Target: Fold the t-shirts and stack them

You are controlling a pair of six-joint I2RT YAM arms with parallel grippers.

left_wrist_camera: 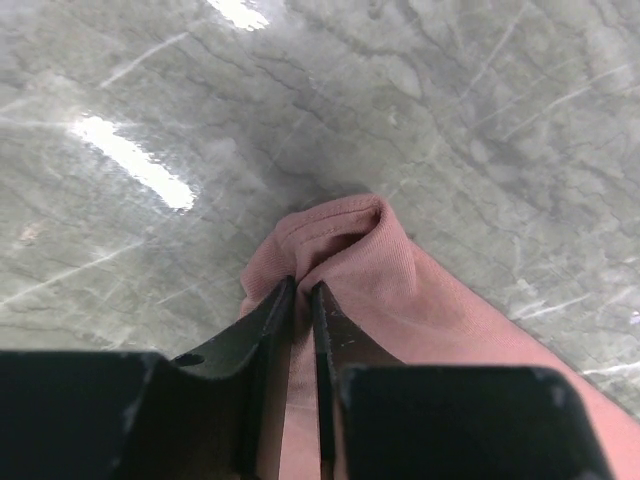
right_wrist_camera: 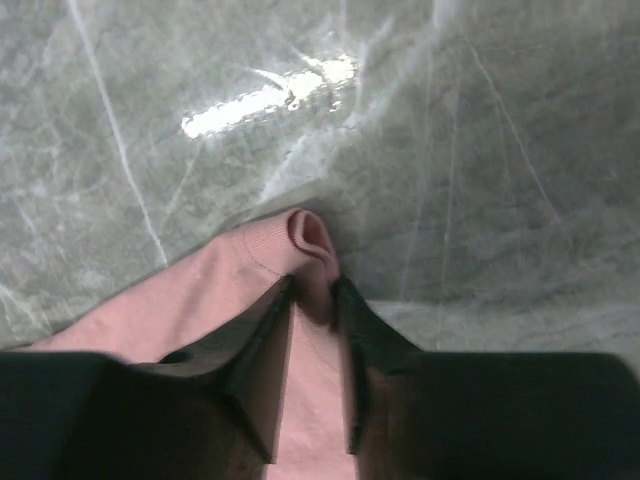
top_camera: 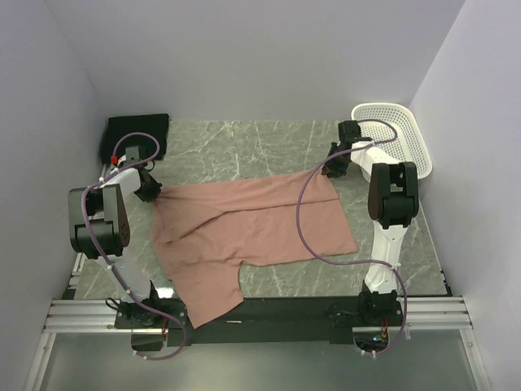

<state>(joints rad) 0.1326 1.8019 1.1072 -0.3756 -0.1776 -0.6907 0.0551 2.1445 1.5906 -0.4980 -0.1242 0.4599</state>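
Observation:
The salmon-pink t-shirt (top_camera: pixel 244 232) lies spread and rumpled on the marble table, one part hanging over the near edge. My left gripper (top_camera: pixel 151 189) is shut on its left edge; in the left wrist view (left_wrist_camera: pixel 302 287) the cloth (left_wrist_camera: pixel 350 245) bunches between the fingers. My right gripper (top_camera: pixel 332 167) is closing on its far right corner, where a folded hem (right_wrist_camera: pixel 310 240) sticks out past the fingertips in the right wrist view (right_wrist_camera: pixel 313 285). The folded black t-shirt (top_camera: pixel 138 134) lies at the far left corner. No print shows on the pink shirt.
A white mesh basket (top_camera: pixel 395 134) stands at the far right corner beside the right arm. White walls close in on the left, back and right. A metal rail (top_camera: pixel 260 314) runs along the near edge.

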